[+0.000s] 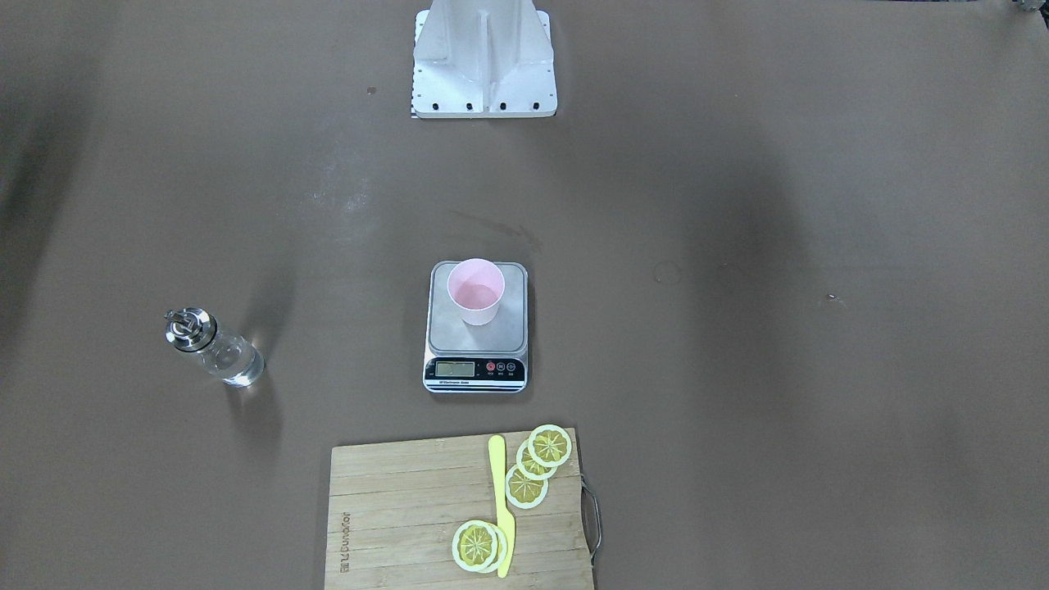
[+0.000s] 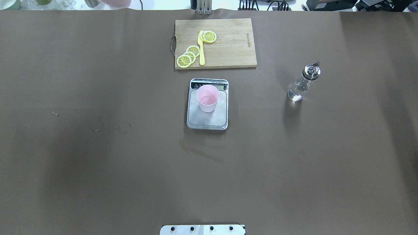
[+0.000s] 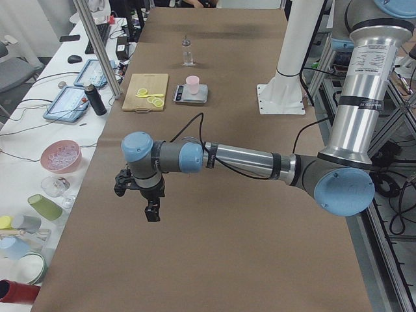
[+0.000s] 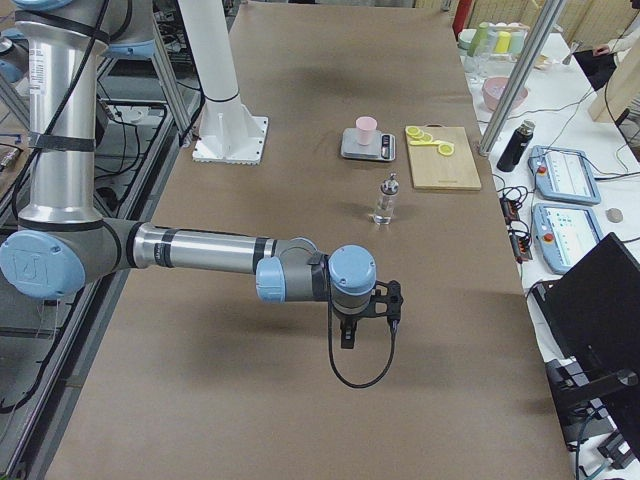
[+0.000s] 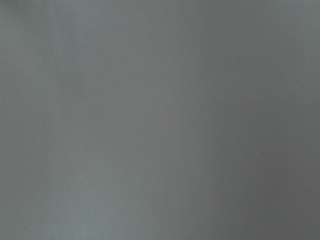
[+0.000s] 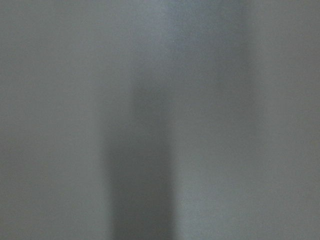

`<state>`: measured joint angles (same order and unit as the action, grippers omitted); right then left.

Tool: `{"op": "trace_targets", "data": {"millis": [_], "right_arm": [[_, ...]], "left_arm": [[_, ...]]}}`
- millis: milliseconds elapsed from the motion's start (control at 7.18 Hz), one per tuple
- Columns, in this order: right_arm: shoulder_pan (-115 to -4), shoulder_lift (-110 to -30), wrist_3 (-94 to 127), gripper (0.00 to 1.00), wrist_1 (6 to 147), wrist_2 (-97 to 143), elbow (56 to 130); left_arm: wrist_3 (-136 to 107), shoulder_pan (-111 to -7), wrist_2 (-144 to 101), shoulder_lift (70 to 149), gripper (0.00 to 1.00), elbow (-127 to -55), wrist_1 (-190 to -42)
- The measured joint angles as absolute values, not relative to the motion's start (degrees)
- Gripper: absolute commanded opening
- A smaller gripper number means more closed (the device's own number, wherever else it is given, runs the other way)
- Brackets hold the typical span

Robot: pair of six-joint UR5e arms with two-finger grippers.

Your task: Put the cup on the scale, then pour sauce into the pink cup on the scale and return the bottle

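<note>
Cup (image 2: 207, 98) stands upright on the scale (image 2: 209, 121), bottle (image 2: 302, 85) well apart on the desk (image 2: 98, 163) at the robot's right, so the right pincer (image 4: 347, 337) (open or closed I cannot tell, likewise the left pincer (image 3: 153, 213)) should likely grip its glass body and tip slowly; scale display and board (image 2: 228, 55) brand unreadable.

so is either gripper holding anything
Nothing: clear glass bottle stands free, pale pink cup on the silver-grey scale; left gripper and right gripper hang far off.
</note>
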<state>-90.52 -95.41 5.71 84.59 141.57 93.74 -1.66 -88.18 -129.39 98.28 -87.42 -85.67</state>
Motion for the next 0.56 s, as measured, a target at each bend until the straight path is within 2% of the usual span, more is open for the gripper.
{"op": "trace_targets", "data": {"millis": [279,557], "right_arm": [[-91.0,-95.1,5.7,1.00,88.5,142.1,95.2],[-91.0,-95.0,5.7,1.00,89.1,142.0,95.8]], "left_arm": [[-2.0,-88.3,-129.7,95.1,0.98,-84.8,-93.3],[-2.1,-88.3,-129.7,94.4,0.98,-84.6,-94.6]]}}
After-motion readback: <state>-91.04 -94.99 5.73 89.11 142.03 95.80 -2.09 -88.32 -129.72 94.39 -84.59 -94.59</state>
